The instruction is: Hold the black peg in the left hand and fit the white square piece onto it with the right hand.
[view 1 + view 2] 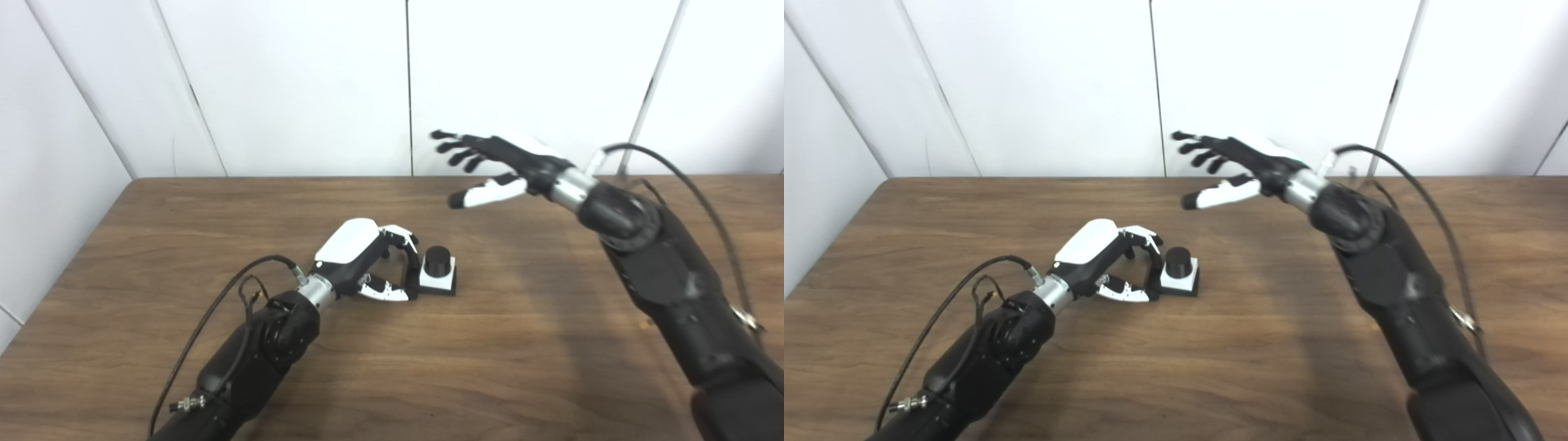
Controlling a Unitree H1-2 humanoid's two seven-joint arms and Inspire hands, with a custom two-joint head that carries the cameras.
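Note:
The black peg (pixel 437 260) stands upright in the white square piece (pixel 448 281), and the two rest together on the wooden table (pixel 184 245). My left hand (pixel 367 260) lies on the table just left of them. Its curled fingers (pixel 411 263) reach the piece's left edge, and its thumb (pixel 384 294) tip meets them there. My right hand (pixel 496 162) is raised well above the table, behind and to the right of the peg. It is open, with its fingers spread and nothing in them.
The brown table runs back to white wall panels (pixel 294 86). My right forearm (pixel 667 275) crosses the right side of the table, with a black cable (pixel 704 202) arching over it. A cable (pixel 208 318) also loops beside my left forearm.

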